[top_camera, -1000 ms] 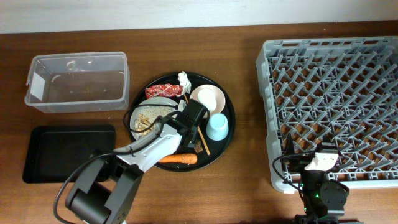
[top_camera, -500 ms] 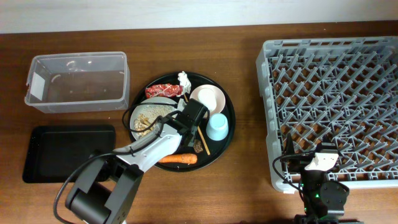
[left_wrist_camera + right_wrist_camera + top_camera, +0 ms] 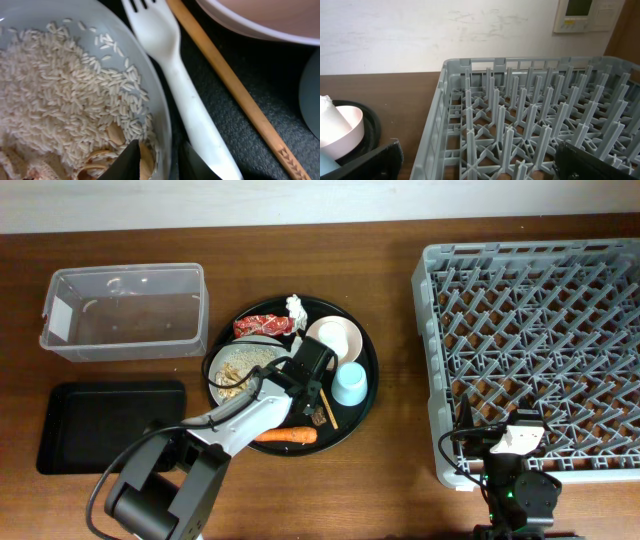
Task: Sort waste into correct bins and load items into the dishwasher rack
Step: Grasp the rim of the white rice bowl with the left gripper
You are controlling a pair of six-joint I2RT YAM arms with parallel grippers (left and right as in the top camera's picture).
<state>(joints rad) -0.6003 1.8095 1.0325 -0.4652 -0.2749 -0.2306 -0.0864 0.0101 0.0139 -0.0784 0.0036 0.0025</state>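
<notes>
The left end effector (image 3: 159, 161) is down at the right edge of the round pale grey plate (image 3: 162, 115). Its fingertips (image 3: 125, 162) stand a narrow gap apart, one inside the plate over the rice (image 3: 65, 100) and one just outside, with the rim between them. Whether they pinch the rim cannot be told. The outer fingertip is just beside the handle of the white fork (image 3: 175, 85).

The right end effector (image 3: 480, 165) is spread wide and holds nothing. It hangs at the near edge of the dishwasher rack (image 3: 530, 350), which fills the right end of the desk (image 3: 400, 480).

The plate is scattered with pale rice and some brown scraps. It lies on the left side of the round black tray (image 3: 280, 85) in the middle of the desk. The fork lies along its rim, tines away from the fingers. A wooden chopstick (image 3: 230, 85) lies beside the fork, between it and the cream-pink bowl (image 3: 260, 20) and blue cup (image 3: 311, 100).

The carrot (image 3: 285, 435) lies at the tray's near edge and the small dark lump (image 3: 318, 418) just beside it. The red wrapper (image 3: 262, 325) and white tissue (image 3: 296, 307) are at the far edge.

The clear tub (image 3: 200, 310) sits toward the desk's far left corner and the shallow black tray (image 3: 110, 425) toward its near left corner.

The chopstick carries a small stamped pattern and the wrapper some white print, neither readable.
</notes>
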